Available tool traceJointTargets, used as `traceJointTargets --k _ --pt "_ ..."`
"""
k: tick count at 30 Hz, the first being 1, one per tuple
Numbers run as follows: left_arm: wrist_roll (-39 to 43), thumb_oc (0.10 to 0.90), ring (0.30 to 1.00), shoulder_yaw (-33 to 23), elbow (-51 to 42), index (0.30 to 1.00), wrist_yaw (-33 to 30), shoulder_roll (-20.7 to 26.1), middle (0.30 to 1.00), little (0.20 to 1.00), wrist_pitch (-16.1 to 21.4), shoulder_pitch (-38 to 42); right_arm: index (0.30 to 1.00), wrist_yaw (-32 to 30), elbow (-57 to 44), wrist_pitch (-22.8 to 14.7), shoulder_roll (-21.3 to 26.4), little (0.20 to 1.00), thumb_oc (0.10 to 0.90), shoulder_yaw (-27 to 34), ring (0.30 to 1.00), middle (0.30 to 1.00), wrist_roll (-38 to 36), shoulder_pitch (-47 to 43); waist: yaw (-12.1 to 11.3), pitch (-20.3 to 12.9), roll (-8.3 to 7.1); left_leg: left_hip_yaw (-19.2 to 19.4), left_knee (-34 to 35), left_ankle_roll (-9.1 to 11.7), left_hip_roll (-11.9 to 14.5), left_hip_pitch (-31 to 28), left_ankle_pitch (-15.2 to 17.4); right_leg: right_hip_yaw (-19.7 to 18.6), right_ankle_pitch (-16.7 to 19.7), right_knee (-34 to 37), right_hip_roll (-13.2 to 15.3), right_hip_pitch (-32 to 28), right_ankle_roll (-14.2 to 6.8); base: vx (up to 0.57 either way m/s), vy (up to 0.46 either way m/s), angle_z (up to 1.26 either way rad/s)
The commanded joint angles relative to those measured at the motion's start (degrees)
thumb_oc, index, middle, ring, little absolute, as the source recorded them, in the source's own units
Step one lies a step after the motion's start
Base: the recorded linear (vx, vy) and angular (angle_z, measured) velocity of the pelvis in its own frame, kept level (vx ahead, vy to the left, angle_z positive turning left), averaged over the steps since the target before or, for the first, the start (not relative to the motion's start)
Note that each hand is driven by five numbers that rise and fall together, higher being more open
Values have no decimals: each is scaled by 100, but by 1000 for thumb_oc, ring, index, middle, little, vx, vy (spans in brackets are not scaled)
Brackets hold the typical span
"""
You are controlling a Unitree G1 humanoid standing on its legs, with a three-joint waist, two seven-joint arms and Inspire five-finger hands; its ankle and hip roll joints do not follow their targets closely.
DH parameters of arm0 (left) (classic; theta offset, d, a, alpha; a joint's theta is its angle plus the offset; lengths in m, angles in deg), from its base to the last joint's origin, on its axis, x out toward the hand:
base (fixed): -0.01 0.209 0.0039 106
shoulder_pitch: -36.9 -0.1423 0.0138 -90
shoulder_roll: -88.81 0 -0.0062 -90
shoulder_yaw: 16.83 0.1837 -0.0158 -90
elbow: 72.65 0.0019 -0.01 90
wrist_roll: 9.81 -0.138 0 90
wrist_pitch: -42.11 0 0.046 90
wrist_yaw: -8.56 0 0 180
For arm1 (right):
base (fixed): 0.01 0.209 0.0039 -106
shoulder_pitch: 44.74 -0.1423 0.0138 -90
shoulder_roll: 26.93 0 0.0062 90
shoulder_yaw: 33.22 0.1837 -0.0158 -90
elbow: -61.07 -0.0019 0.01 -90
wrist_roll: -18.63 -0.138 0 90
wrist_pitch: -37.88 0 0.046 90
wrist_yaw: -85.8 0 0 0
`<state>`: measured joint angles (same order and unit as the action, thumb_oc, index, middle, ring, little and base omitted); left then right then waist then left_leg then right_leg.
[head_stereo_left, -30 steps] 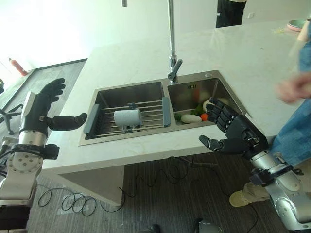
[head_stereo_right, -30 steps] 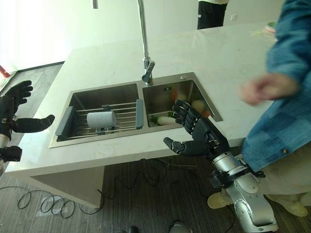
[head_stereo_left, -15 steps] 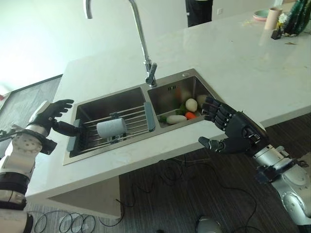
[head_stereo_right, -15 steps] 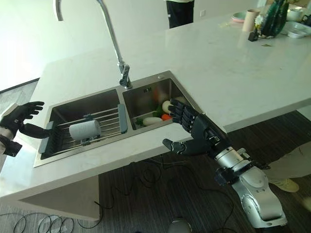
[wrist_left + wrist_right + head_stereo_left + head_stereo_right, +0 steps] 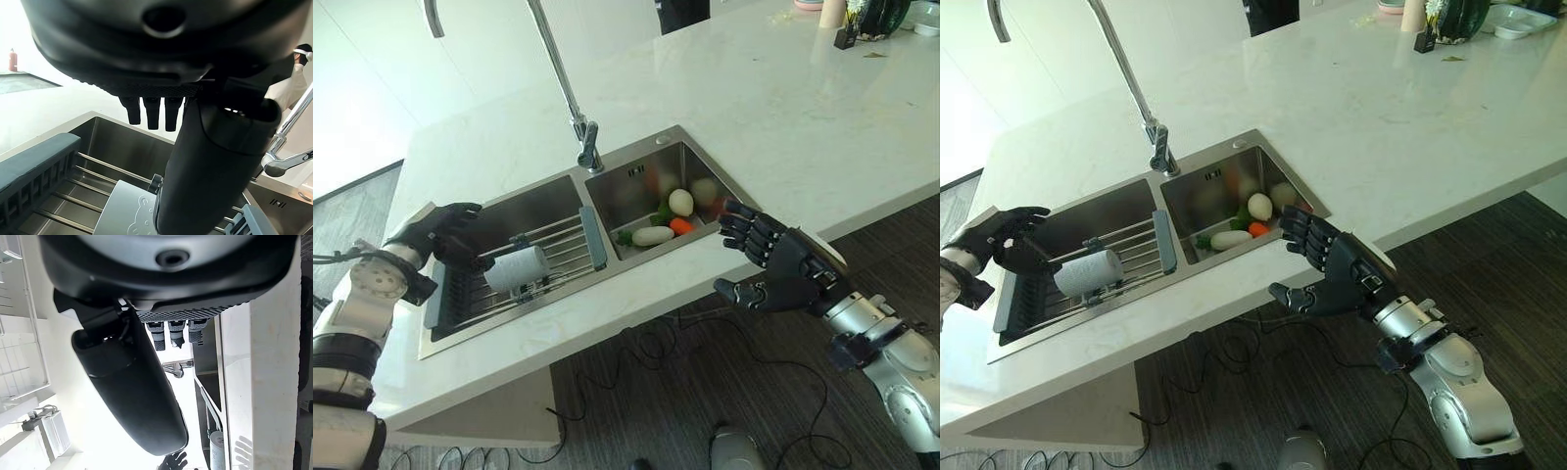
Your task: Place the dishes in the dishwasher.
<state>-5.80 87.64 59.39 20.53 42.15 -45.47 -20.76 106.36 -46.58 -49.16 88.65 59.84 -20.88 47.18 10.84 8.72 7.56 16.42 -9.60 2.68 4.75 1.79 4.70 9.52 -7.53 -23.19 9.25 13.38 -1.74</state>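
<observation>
A pale grey cup (image 5: pixel 515 269) lies on its side on a wire drying rack (image 5: pixel 563 245) set across the left basin of a steel sink (image 5: pixel 651 149). My left hand (image 5: pixel 446 235) hovers over the rack's left end, just left of the cup, open, its thumb (image 5: pixel 210 166) reaching out above the cup (image 5: pixel 124 215) without touching it. My right hand (image 5: pixel 785 272) hangs open in the air off the counter's front edge, in front of the right basin, holding nothing.
The right basin holds several vegetables (image 5: pixel 668 217). A tall tap (image 5: pixel 576 117) rises behind the divider between the basins. The white counter (image 5: pixel 773 108) stretches back and right, with a few small items (image 5: pixel 847 18) at its far corner. Dark floor lies below.
The camera has swung, shifting the whole scene. My left hand has come in from beside the counter to over the rack's left end. The person at the right has gone from view.
</observation>
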Motion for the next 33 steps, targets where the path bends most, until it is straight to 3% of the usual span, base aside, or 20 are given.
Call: traceJointTargets --k 1,21,33 --pt "-109 800 900 -228 -223 900 -113 383 900 900 127 610 900 -12 -525 -474 125 900 800 403 900 900 -280 -634 -22 -396 -113 -66 -759 127 298 235 808 -235 -159 600 342 -651 -908 4 -18 -6" --pt "-510 800 900 5 -312 900 152 101 900 900 -108 478 900 -204 -449 -518 115 900 800 161 900 900 -150 -889 -58 -369 -213 -70 -759 117 333 220 799 -247 -154 600 285 -653 -865 -2 -3 -1" --pt "-767 800 900 19 -38 900 174 79 900 900 -57 463 900 -162 -466 -538 138 900 800 192 900 900 -151 -824 -7 -383 -201 -13 -759 105 337 202 816 -258 -150 600 268 -631 -866 1 -1 0"
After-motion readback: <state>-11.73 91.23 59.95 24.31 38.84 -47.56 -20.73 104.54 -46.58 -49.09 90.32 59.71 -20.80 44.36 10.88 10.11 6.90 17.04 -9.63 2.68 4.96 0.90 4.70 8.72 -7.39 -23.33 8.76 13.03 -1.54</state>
